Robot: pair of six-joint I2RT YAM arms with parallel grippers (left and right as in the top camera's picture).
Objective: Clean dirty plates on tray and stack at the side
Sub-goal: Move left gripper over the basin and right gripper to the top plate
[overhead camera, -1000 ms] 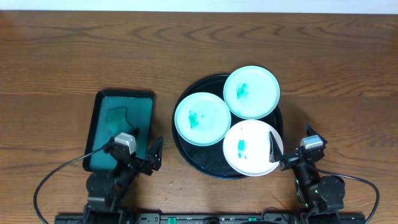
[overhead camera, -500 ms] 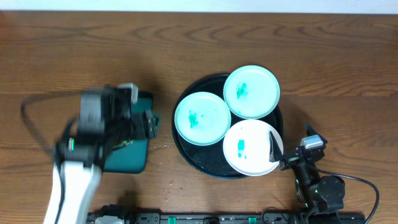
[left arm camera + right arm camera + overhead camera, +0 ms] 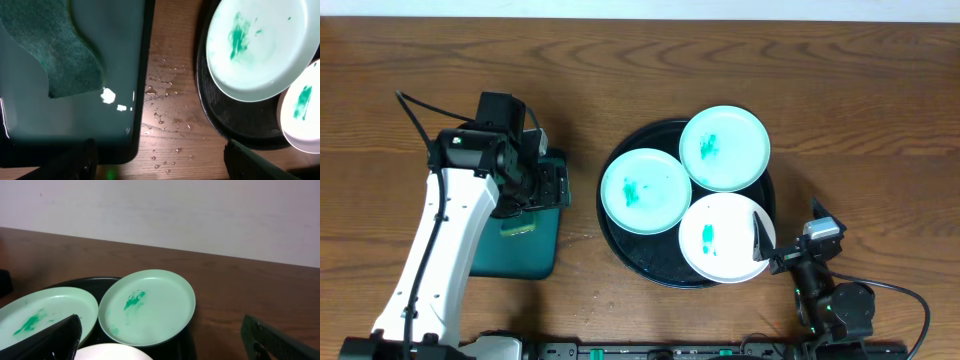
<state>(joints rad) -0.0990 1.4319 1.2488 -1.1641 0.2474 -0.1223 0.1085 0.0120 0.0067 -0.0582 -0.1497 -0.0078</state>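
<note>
Swung out from rest to above the sponge point(image 3: 55, 50) in the teal tray point(image 3: 75, 117), left fingers point(image 3: 70, 162) wide, empty; right fingers point(image 3: 52, 340) wide, idle. Smeared plates point(image 3: 640, 190) waiting on black tray point(image 3: 645, 262), wiping not begun.

Black tray point(image 3: 642, 256) was seen carrying three small round plates, laid face up, edges crowded together: left mint plate point(image 3: 646, 191), far mint plate point(image 3: 724, 148), white plate point(image 3: 725, 238) nearest. Each face was smeared teal-green.
</note>
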